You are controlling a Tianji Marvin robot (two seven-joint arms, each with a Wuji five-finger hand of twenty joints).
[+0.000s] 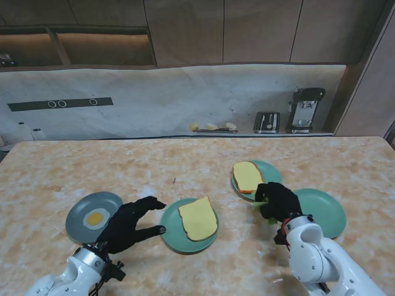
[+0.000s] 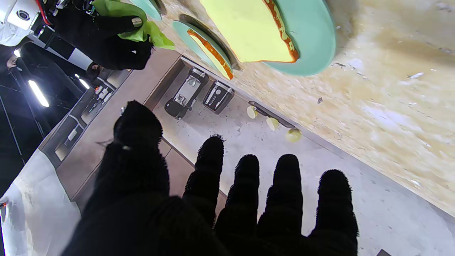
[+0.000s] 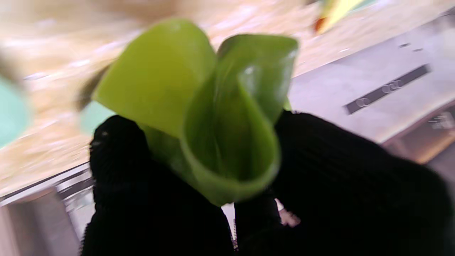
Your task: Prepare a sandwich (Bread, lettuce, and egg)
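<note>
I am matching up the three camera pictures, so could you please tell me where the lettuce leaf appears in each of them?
Stand view: lettuce leaf, a green sliver under the right hand, beside the empty green plate.
Left wrist view: clutched in that hand in the corner.
Right wrist view: folded, filling the centre.
Shared landmark: the bread slice next to it.

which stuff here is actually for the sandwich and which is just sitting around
For the job:
- lettuce, held in the right hand
- bread slice on the green plate in the middle
- second bread slice on the farther plate
- fried egg on the grey plate
- left hand, open

Just lying about:
- toaster
- coffee machine
- empty green plate
</note>
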